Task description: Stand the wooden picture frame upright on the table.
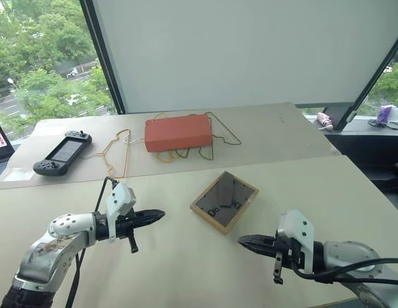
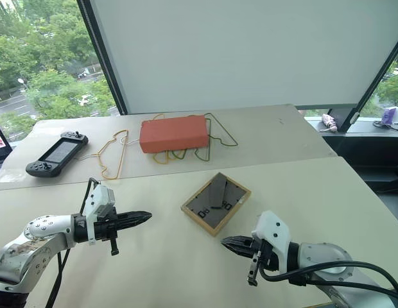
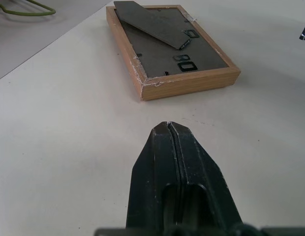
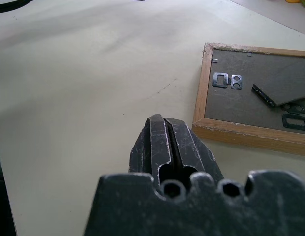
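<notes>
Bench (image 1: 186,269): pale, matte, flat; likely offers some friction, so the frame should not skate far when tipped.

Frame (image 1: 224,201): lies face down near mid-bench, dark back up, fold-out stand (image 3: 152,22) partly lifted off the back. Judged light and rigid; the front is probably glazed (not visible), so treat as fragile. The wood rim looks chipped at one corner in the left wrist view. Best hold, as I judge it: pinch one rim edge across its thickness, or hook under the raised stand.

Left end effector (image 1: 157,215): clenched, empty, just above the bench, tips aimed at the frame's near-left side, a clear gap between.

Right end effector (image 1: 244,241): clenched, empty, close to the frame's nearest corner, not touching.
</notes>
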Controlling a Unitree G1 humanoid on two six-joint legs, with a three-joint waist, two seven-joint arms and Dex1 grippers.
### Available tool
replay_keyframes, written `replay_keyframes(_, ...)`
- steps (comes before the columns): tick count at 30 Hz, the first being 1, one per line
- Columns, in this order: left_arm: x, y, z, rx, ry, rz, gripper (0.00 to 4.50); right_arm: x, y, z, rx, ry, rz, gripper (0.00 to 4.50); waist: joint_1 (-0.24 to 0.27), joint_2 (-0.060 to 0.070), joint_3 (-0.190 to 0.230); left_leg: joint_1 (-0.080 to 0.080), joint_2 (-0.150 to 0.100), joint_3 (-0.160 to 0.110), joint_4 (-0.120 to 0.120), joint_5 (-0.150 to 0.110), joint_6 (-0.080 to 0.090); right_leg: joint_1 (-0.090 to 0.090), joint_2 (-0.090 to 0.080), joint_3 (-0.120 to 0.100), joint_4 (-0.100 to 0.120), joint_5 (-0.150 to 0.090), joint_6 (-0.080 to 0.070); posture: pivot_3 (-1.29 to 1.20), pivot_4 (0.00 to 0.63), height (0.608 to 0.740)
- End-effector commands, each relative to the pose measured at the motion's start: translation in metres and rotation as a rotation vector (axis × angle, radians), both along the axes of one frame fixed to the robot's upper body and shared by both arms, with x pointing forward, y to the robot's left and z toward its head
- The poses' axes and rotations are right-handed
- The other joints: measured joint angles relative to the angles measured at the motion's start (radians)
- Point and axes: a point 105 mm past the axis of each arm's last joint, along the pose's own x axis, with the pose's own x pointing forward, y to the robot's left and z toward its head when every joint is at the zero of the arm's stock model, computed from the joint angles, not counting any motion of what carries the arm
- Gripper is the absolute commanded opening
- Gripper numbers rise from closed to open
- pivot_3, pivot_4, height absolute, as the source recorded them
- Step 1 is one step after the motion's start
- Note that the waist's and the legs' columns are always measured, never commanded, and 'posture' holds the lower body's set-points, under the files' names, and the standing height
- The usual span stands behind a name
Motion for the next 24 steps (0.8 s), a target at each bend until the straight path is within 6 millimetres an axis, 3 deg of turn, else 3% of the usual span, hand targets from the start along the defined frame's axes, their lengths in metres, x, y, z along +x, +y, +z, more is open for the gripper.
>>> replay_keyframes(1,0.025,0.0,-0.002,0.045,-0.058,0.018,0.05,0.016,-0.008,-0.005,-0.025,-0.007,-0.133,0.0,0.0,0.0,0.0,0.0,0.0,0.0,0.0,0.0,0.0,0.0,0.0,0.0,0.0,0.0,0.0,0.0,0.15,0.74)
replay_keyframes(4,0.072,-0.01,-0.025,0.17,-0.117,0.04,0.05,0.047,-0.031,-0.029,-0.1,0.04,-0.409,0.0,0.023,-0.002,-0.001,0.001,0.0,-0.002,0.002,0.002,-0.003,0.005,0.0,-0.001,0.0,0.0,0.0,0.0,0.15,0.74)
replay_keyframes(8,0.103,-0.035,-0.037,0.199,-0.175,0.026,0.05,0.068,-0.037,-0.029,-0.106,0.017,-0.569,0.0,0.018,-0.002,-0.001,-0.002,-0.001,-0.002,0.002,0.006,-0.009,0.004,0.001,0.001,-0.006,0.004,-0.002,0.0,0.15,0.74)
replay_keyframes(11,0.113,-0.055,-0.043,0.223,-0.21,-0.012,0.05,0.074,-0.036,-0.029,-0.113,0.014,-0.62,0.0,0.011,-0.002,-0.001,-0.003,-0.001,-0.004,0.002,0.009,-0.014,-0.001,0.002,0.0,-0.005,0.005,-0.001,0.0,0.15,0.74)
replay_keyframes(16,0.111,-0.109,-0.059,0.245,-0.243,-0.151,0.05,0.087,-0.035,-0.027,-0.121,-0.01,-0.699,0.0,0.008,-0.001,-0.002,-0.006,-0.002,-0.004,0.002,0.008,-0.013,0.001,0.0,-0.003,-0.012,0.006,0.001,0.0,0.15,0.74)
replay_keyframes(18,0.105,-0.122,-0.059,0.222,-0.244,-0.205,0.05,0.092,-0.033,-0.026,-0.145,-0.023,-0.704,0.0,0.009,-0.001,-0.002,-0.008,-0.003,-0.003,0.002,0.008,-0.013,0.002,-0.002,-0.003,-0.015,0.007,0.003,0.0,0.15,0.74)
replay_keyframes(21,0.092,-0.125,-0.059,0.209,-0.235,-0.276,0.05,0.098,-0.027,-0.024,-0.155,-0.038,-0.694,0.0,0.005,-0.001,-0.002,-0.009,-0.004,-0.003,0.002,0.008,-0.013,0.002,-0.003,-0.004,-0.015,0.008,0.004,0.0,0.15,0.74)
replay_keyframes(24,0.071,-0.107,-0.065,0.251,-0.206,-0.328,0.05,0.106,-0.005,-0.019,-0.144,-0.054,-0.624,0.0,-0.017,0.001,-0.003,-0.008,-0.003,-0.003,0.001,0.008,-0.012,0.0,-0.002,-0.003,-0.015,0.007,0.004,0.0,0.15,0.74)
